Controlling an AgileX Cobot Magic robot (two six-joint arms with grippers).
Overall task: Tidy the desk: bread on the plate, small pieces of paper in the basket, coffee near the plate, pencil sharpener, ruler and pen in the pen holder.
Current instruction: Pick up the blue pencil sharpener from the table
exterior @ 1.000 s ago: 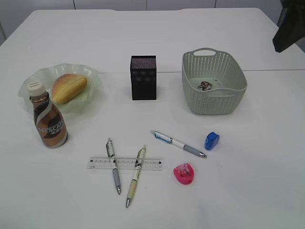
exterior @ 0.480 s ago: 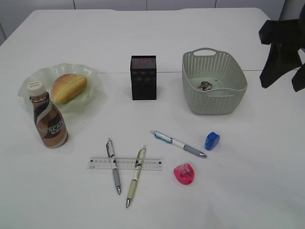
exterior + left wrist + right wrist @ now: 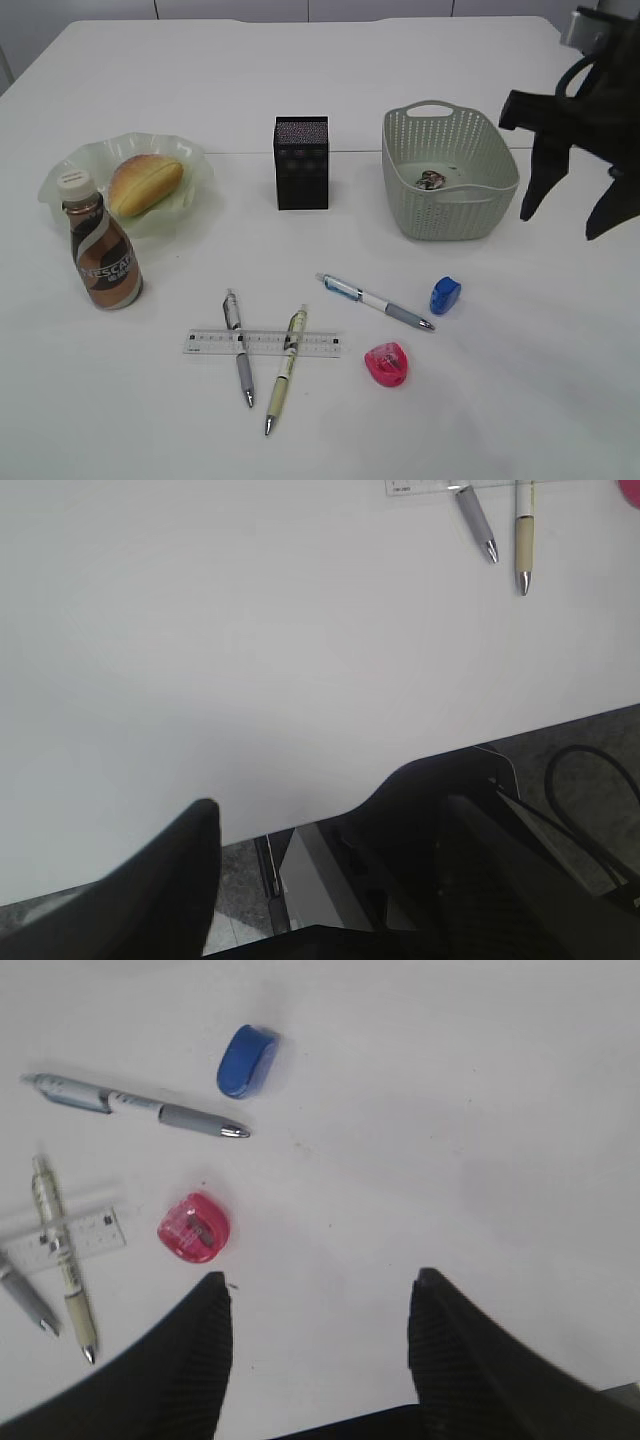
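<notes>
White table (image 3: 330,60), most of the tidying not yet done. Right gripper (image 3: 568,212) hanging spread wide and empty at the far right, beside the basket (image 3: 448,215). Probably going for the blue sharpener (image 3: 445,295) at right centre, so best to drop straight down and pinch across its narrow sides. Long axis running near-to-far, slightly tilted. Left gripper (image 3: 330,880) open, empty and idle.
</notes>
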